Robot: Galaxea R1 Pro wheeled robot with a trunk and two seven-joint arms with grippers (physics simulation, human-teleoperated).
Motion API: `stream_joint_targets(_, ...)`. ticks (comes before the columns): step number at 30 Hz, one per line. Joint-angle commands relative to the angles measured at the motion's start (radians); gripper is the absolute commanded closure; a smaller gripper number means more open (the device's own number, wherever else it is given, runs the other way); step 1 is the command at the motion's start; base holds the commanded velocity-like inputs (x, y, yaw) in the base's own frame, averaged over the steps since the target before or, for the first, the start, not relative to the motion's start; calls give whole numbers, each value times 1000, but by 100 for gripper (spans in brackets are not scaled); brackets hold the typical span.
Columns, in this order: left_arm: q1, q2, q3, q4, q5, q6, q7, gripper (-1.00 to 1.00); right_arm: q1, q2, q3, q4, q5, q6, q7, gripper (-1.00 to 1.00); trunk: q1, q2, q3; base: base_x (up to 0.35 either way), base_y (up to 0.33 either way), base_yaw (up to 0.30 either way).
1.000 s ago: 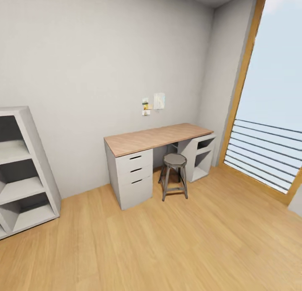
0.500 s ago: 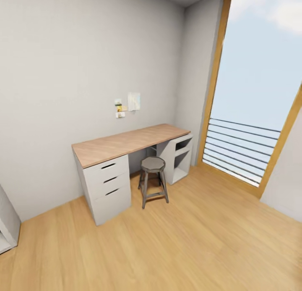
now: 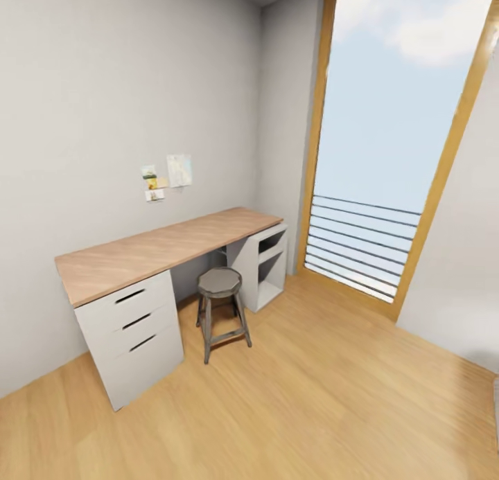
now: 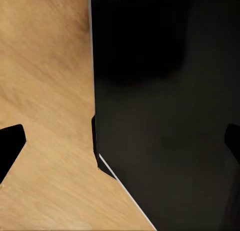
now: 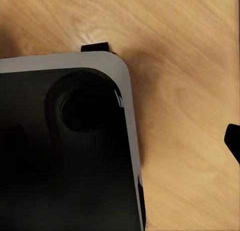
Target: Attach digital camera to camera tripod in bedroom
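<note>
The digital camera and the camera tripod are out of view. The head view looks into a room with light grey walls (image 3: 104, 85) and a light wood plank floor (image 3: 312, 397). My left gripper (image 4: 120, 143) hangs open over the floor and the black robot base (image 4: 170, 116), its dark fingertips (image 4: 10, 146) far apart with nothing between them. My right gripper (image 5: 120, 141) also hangs above the base (image 5: 60, 156), one fingertip (image 5: 233, 141) at the picture's edge, nothing held.
A wood-topped desk (image 3: 159, 248) with white drawers (image 3: 132, 334) stands against the wall, with a round grey stool (image 3: 220, 286) in front. A tall wood-framed window (image 3: 388, 120) with a horizontal railing (image 3: 353, 244) is at the right. Small notes (image 3: 166, 175) hang on the wall.
The whole head view has swung to the right: the desk and stool sit further left in the picture, the grey shelf has left it, and more window shows. The camera moved, not the furniture.
</note>
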Motion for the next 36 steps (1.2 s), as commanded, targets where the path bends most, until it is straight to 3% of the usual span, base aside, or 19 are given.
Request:
stream_joint_targets(1,1,0,0,-2,0,1,0,-100,0,0,-5,0,0,-3,1,-100,1,0,-1,343,-3,-254)
stream_joint_targets(36,1,0,0,-2,0,0,0,-100,0,0,-4,0,1,-3,1,-100,1,0,-1,343,0,-253)
